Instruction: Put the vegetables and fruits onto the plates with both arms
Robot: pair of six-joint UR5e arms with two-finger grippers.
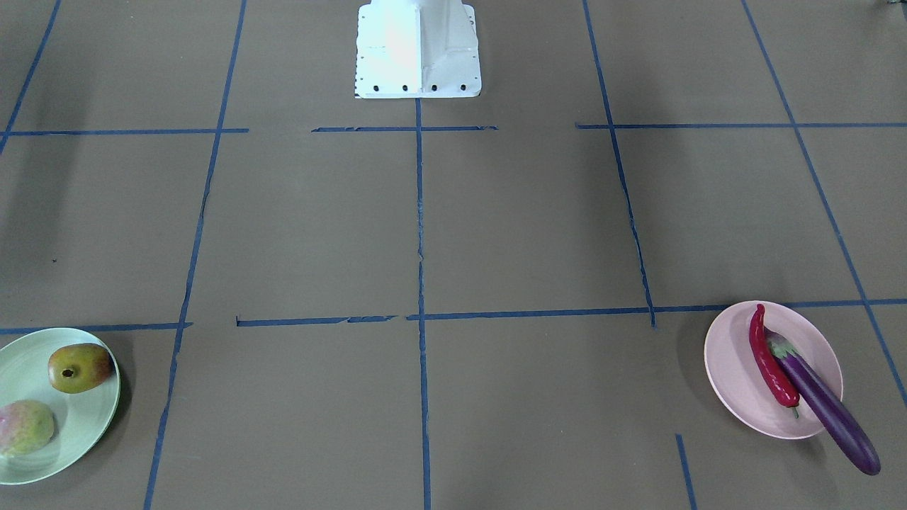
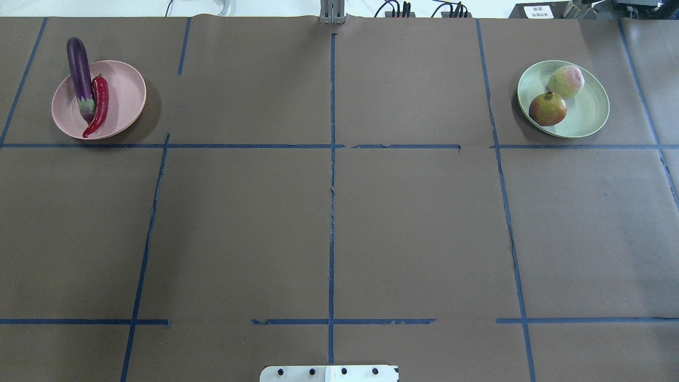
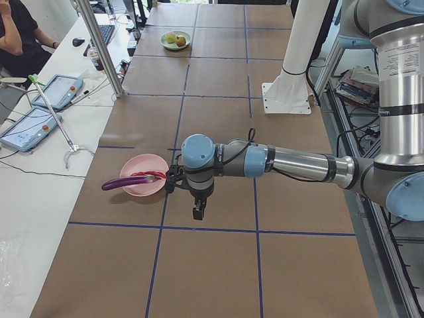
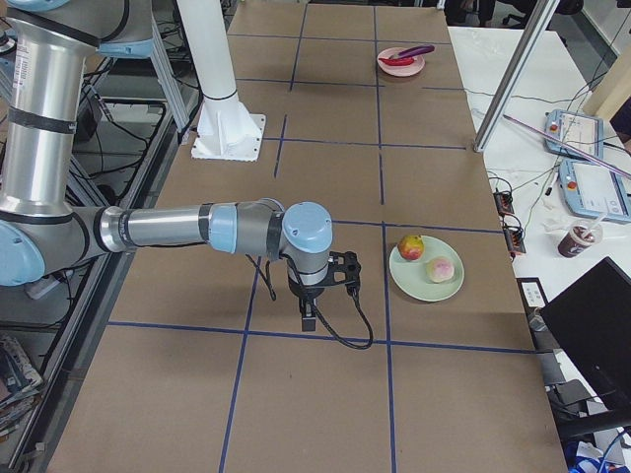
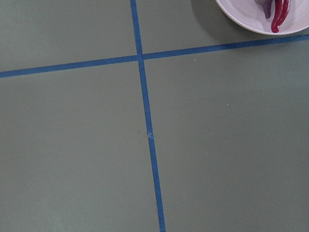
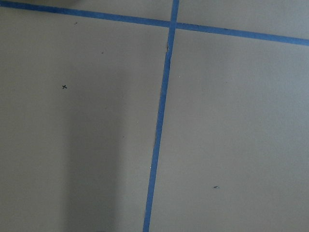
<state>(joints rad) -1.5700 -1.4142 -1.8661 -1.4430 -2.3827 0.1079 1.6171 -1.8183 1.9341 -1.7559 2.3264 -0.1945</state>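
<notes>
The purple eggplant [image 2: 79, 74] and the red chili [image 2: 98, 106] lie on the pink plate [image 2: 124, 95] at the table's far left; the eggplant's end sticks out over the rim. The pomegranate-like fruit [image 2: 547, 108] and the peach-like fruit [image 2: 566, 81] lie on the mint green plate [image 2: 591, 114] at the far right. My left gripper [image 3: 197, 212] hangs above the table beside the pink plate, apart from it. My right gripper [image 4: 309, 317] hangs beside the green plate [image 4: 424, 281]. They show only in the side views, so I cannot tell if they are open.
The white base block [image 1: 418, 49] stands at the robot's side of the table. Blue tape lines [image 2: 331, 159] grid the brown table cover. A metal pole [image 3: 103, 50] and tablets [image 3: 26, 129] stand on the white side table beyond the plates.
</notes>
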